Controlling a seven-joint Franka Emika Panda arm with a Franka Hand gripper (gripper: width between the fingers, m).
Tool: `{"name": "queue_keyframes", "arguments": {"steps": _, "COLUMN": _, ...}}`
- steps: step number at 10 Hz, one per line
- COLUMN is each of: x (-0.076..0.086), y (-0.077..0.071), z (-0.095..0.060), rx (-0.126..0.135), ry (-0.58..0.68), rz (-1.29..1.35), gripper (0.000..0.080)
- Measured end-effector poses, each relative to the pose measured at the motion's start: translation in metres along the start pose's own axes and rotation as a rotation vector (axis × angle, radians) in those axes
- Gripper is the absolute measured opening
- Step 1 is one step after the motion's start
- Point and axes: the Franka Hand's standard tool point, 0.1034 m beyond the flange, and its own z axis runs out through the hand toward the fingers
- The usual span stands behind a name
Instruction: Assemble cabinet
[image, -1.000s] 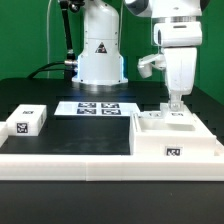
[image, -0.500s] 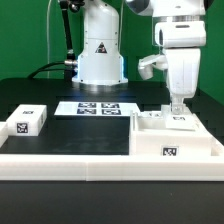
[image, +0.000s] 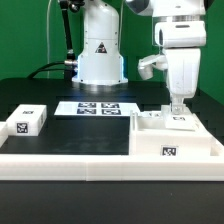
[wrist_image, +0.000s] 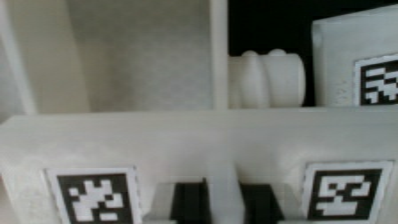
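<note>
Gripper (image: 176, 103) pinches a thin white handle on a tagged panel; dark fingers (wrist_image: 189, 200) sit between two panel tags (wrist_image: 93, 195).

1. Bare tabletop (image: 95, 135) between the small tagged block (image: 25, 122) and the cabinet (image: 150, 145): wide open lane.
2. Marker board (image: 97, 108) lies flat; robot base (image: 100, 55) blocks the rear.
3. Gripper (image: 177, 105) low over the cabinet, compartment walls close around it.
4. Wrist view: ribbed white part (wrist_image: 267, 78), possibly a knob, crowds the gap beside a partition.

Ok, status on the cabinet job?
Gripper down at cabinet, jaws unclear. Cabinet at exterior view's right. Small tagged block well apart, no obstruction.
</note>
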Motion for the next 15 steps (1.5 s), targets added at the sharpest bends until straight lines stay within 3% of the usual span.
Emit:
{"name": "queue_keyframes", "arguments": {"steps": 3, "x": 0.000, "y": 0.023, "z": 0.000, "rx": -0.001, "ry": 0.002, "rz": 0.015, "gripper": 0.0071}}
{"name": "queue_keyframes", "arguments": {"steps": 7, "x": -0.002, "y": 0.048, "z": 0.001, "rx": -0.025, "ry": 0.016, "rz": 0.025, "gripper": 0.0072}}
{"name": "queue_keyframes", "arguments": {"steps": 12, "x": -0.002, "y": 0.049, "z": 0.001, "rx": -0.023, "ry": 0.014, "rz": 0.027, "gripper": 0.0072}}
{"name": "queue_keyframes", "arguments": {"steps": 13, "x": -0.002, "y": 0.048, "z": 0.001, "rx": -0.022, "ry": 0.014, "rz": 0.027, "gripper": 0.0231}}
{"name": "queue_keyframes", "arguments": {"steps": 14, "x": -0.003, "y": 0.048, "z": 0.001, "rx": -0.022, "ry": 0.014, "rz": 0.027, "gripper": 0.0231}}
{"name": "queue_keyframes", "arguments": {"steps": 15, "x": -0.003, "y": 0.048, "z": 0.002, "rx": -0.021, "ry": 0.014, "rz": 0.028, "gripper": 0.0414}}
